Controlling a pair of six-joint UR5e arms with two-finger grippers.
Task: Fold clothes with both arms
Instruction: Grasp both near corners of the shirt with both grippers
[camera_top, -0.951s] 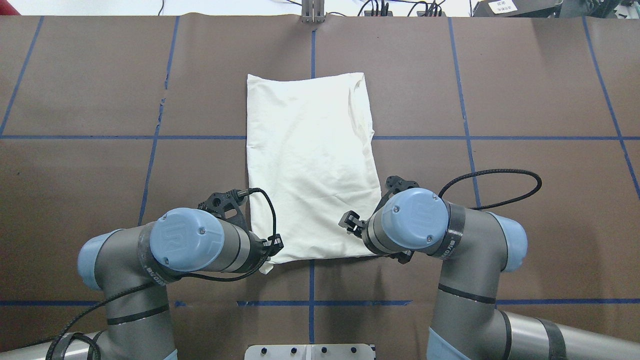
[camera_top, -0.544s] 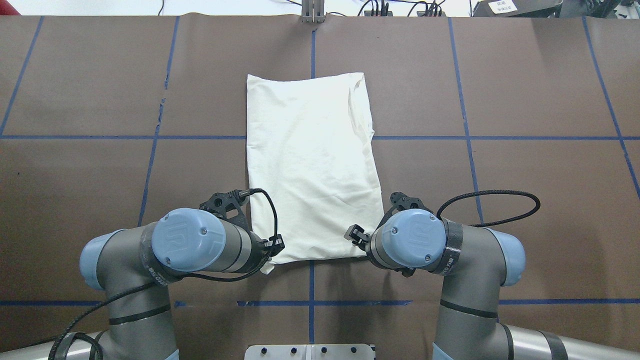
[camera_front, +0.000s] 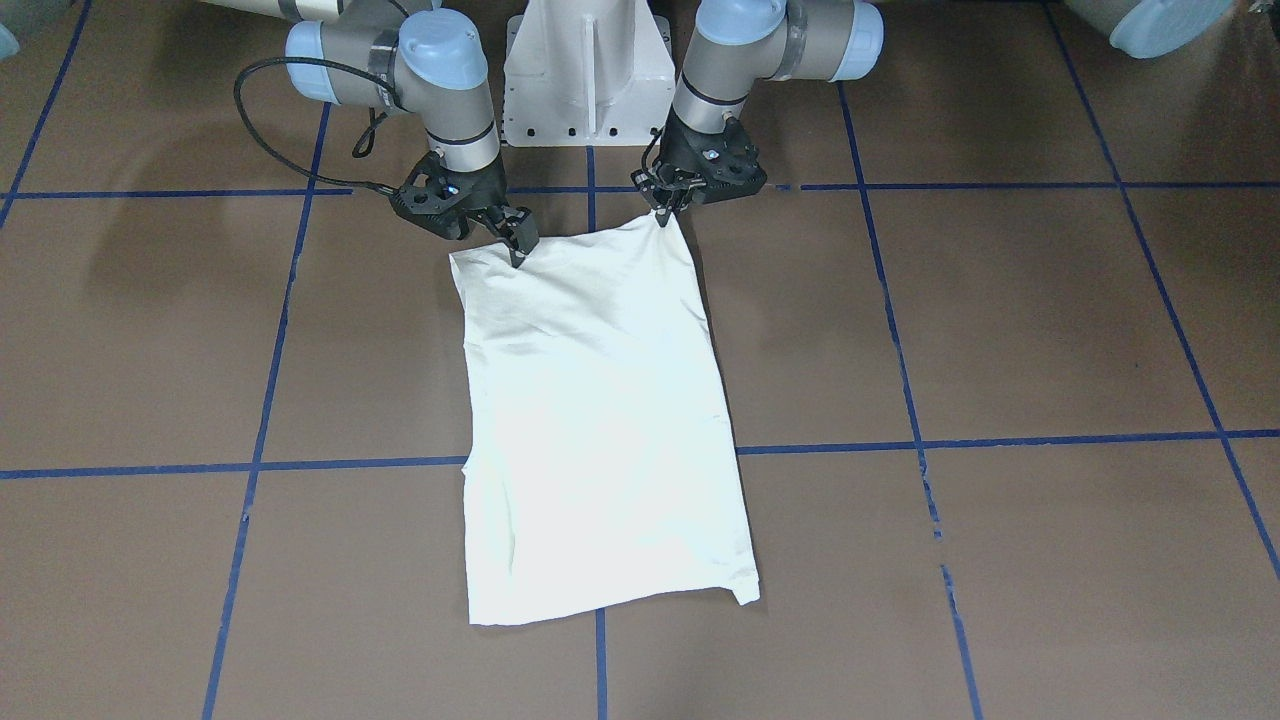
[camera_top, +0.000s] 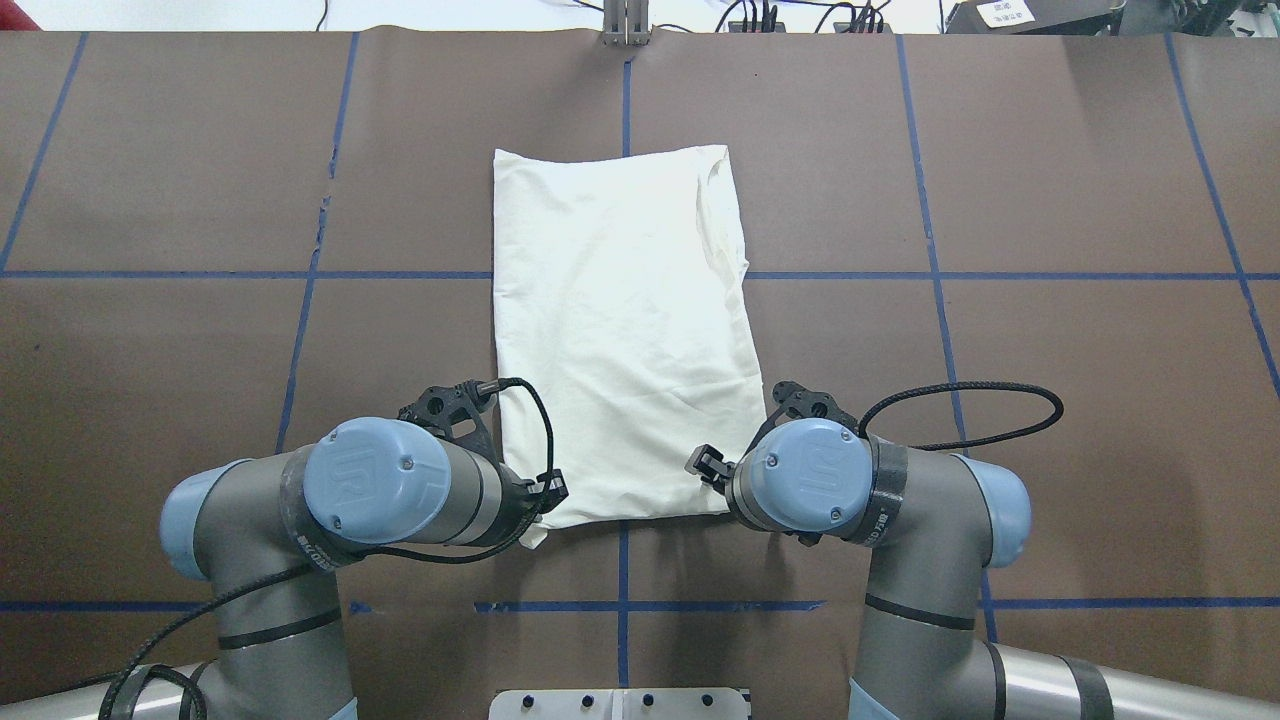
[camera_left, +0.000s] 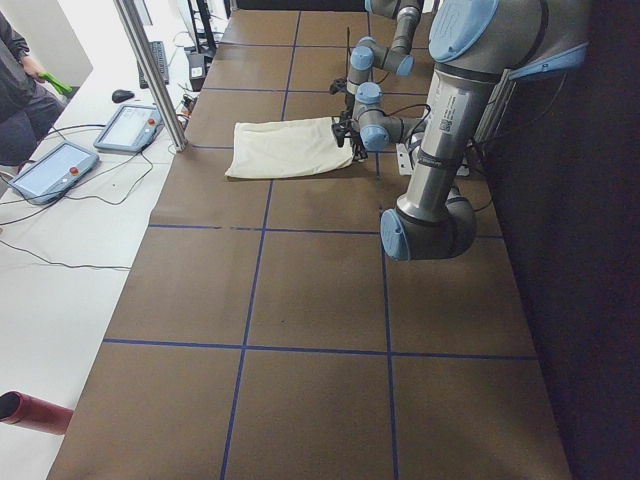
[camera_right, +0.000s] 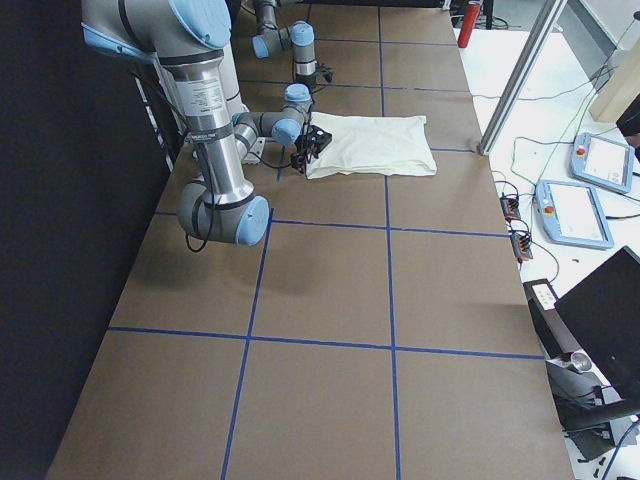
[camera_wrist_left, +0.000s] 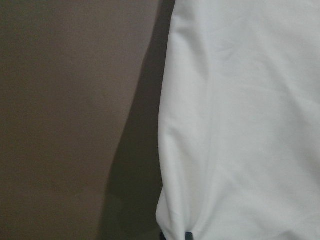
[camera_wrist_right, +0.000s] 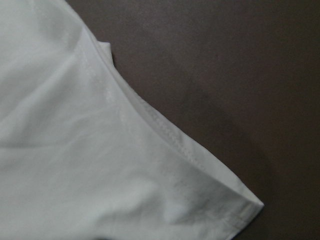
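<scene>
T-shirt (camera_top: 620, 330): plain cream side up, a long rectangle on the tabletop (camera_top: 1000, 200).
Left fingers (camera_front: 664, 208): pinching a near corner.
Right fingers (camera_front: 522, 243): at the near hem; wide open.

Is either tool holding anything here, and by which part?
The left tool pinches the T-shirt by a corner of its robot-side edge; the right tool touches that edge, wide open.

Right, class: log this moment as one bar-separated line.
stage: gripping robot-side edge | left gripper: shut on cream T-shirt corner, raised | right gripper: tips on same edge, wide open | T-shirt: folded narrow, plain side up
</scene>
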